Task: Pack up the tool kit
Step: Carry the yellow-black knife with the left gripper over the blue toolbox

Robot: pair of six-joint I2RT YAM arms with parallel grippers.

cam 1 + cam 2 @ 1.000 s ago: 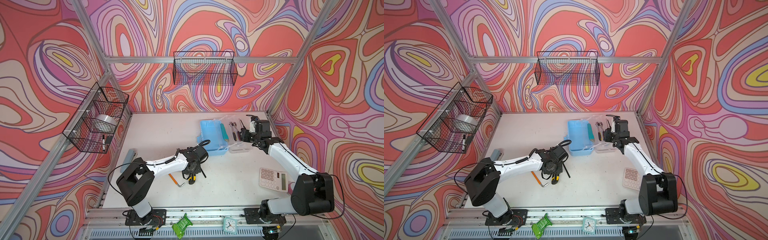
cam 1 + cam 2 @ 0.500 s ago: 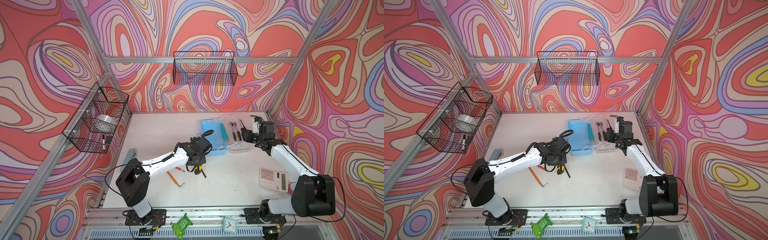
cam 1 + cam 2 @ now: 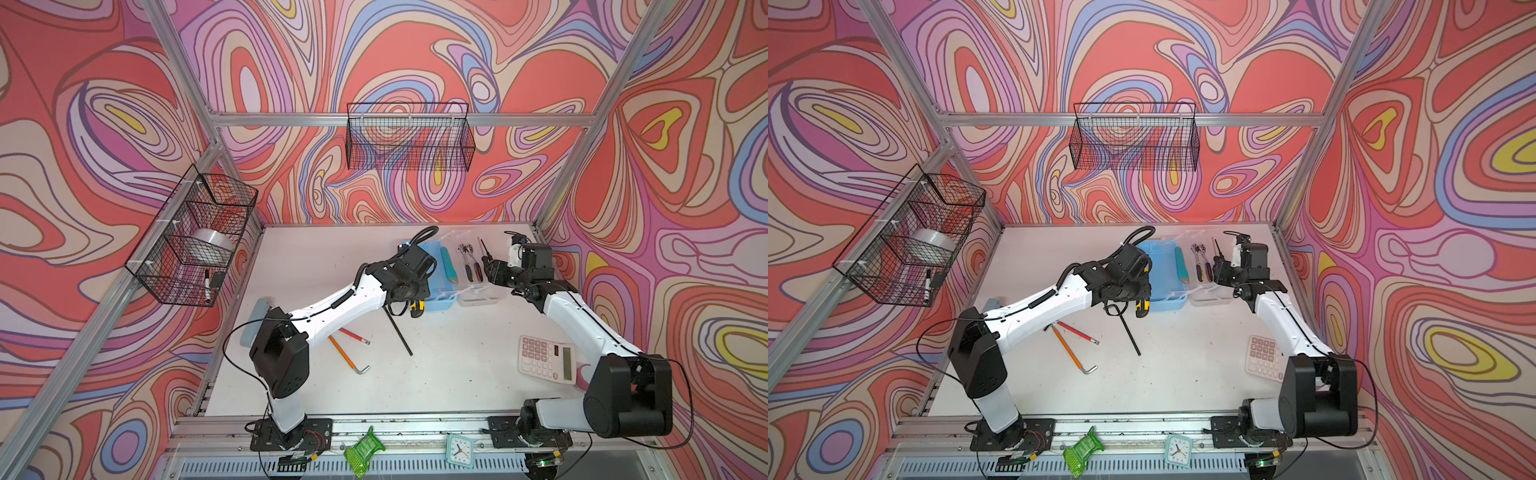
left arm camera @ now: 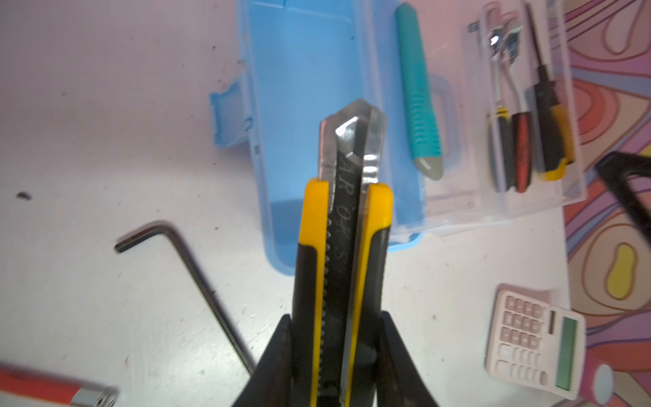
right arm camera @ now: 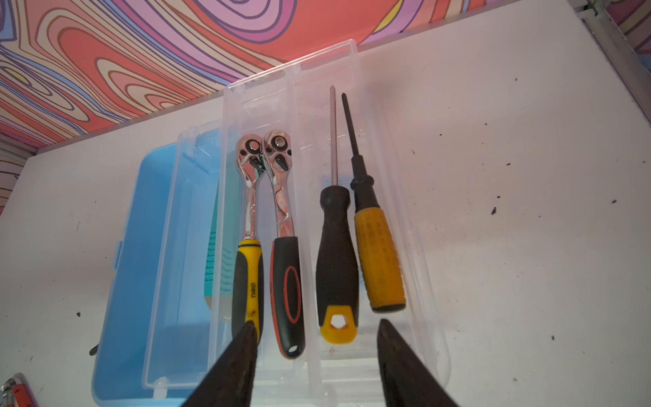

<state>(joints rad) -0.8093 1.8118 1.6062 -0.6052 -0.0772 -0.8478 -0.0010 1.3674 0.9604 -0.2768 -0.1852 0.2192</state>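
Where the left arm (image 3: 332, 305) stretched: out to the near left corner of the light blue box (image 3: 441, 298).
Left jaws: clamped on the handle of a yellow-and-black utility knife (image 4: 343, 229), its blade end pointing over the box's open inside.
Light blue box: toward the far right corner of the tabletop (image 3: 457, 374), lying open, with a teal utility knife (image 4: 417, 95) along its right wall.
Clear tray (image 5: 417, 246): against the box's right side, nearer the right edge.
Tray contents: a yellow-handled ratchet (image 5: 246, 275) and a red-and-black ratchet (image 5: 287, 292) side by side in one lane; a black screwdriver (image 5: 336, 264) and a yellow-handled screwdriver (image 5: 378, 257) in the next.
Right jaws: apart and empty, poised above the handle ends at the tray's near end.
Loose tools: a black hex key (image 3: 399, 328) around the middle of the tabletop, near the box's near end; an orange-handled hex key (image 3: 345, 355) and a red-handled tool (image 3: 353, 336) further toward the left edge.
Calculator (image 3: 546, 363): by the right edge, toward the near side, just beside the right arm (image 3: 573, 316).
Stapler (image 3: 253, 320): by the left edge, partly hidden behind the left arm.
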